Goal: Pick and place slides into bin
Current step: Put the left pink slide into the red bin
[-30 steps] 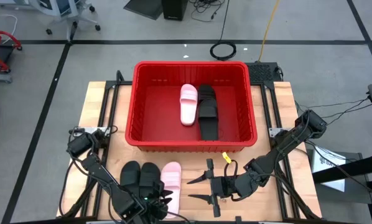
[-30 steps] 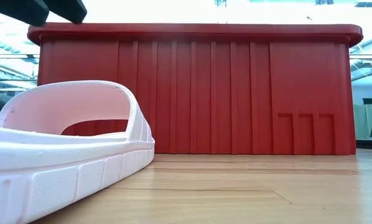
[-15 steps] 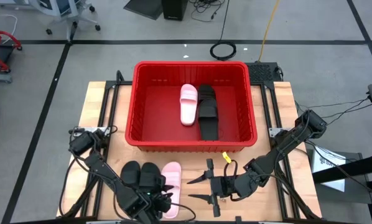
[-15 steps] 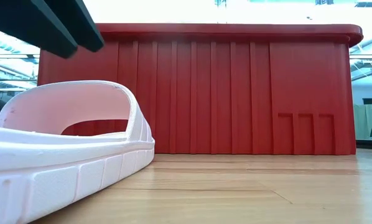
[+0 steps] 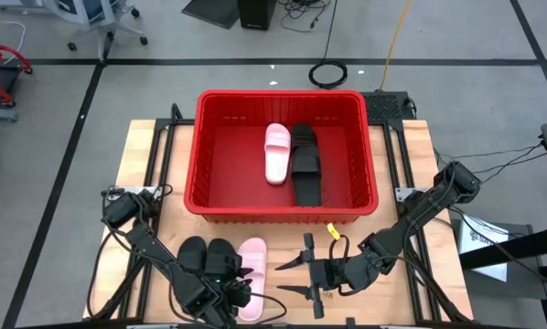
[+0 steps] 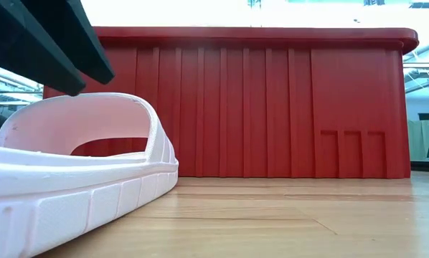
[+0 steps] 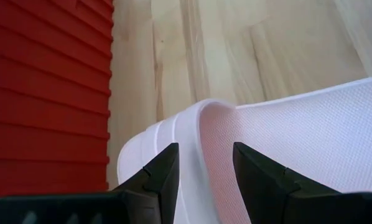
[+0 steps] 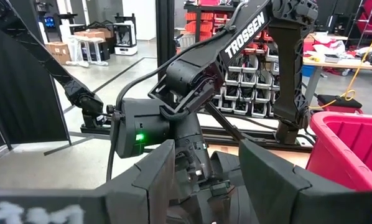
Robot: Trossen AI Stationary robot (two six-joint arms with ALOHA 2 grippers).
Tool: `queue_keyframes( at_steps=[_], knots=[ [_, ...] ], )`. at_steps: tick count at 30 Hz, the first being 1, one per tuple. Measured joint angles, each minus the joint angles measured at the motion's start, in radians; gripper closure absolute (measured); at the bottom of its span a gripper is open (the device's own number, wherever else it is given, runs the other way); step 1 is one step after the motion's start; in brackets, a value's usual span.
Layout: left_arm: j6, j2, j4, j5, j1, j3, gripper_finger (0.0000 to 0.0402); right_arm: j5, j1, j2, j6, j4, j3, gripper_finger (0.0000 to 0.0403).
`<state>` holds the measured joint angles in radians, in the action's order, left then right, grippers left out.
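A pink slide is lying on the table just in front of the bin, beside two black slides on its left. In the left wrist view the left gripper is hovering directly over the pink slide, with its fingers parted narrowly and straddling the raised edge of the strap; whether they are touching it cannot be told. In the low view the pink slide is resting flat on the table with the left gripper's dark fingers just above its strap, and the bin is standing behind.

Inside the bin, one pink slide and one black slide are lying side by side, touching.

The right gripper is waiting high over the table's front edge, right of the pink slide and apart from it, with fingers spread wide and holding nothing. The right wrist view shows these fingers open, facing the left arm.
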<state>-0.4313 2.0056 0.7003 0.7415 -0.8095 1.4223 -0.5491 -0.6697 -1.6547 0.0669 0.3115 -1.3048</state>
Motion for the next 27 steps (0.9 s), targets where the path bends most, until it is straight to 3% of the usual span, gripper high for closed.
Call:
queue_keyframes(
  at_steps=[13,27],
  knots=[
    [-0.015,0.035,0.005,-0.033,0.033,-0.001,0.0254,0.0,0.0,0.0,0.0,-0.006,0.0,0.0235],
    [-0.097,0.065,0.014,0.021,0.088,0.0,0.0254,0.0,0.0,0.0,-0.003,-0.011,0.0,0.0236]
  ],
)
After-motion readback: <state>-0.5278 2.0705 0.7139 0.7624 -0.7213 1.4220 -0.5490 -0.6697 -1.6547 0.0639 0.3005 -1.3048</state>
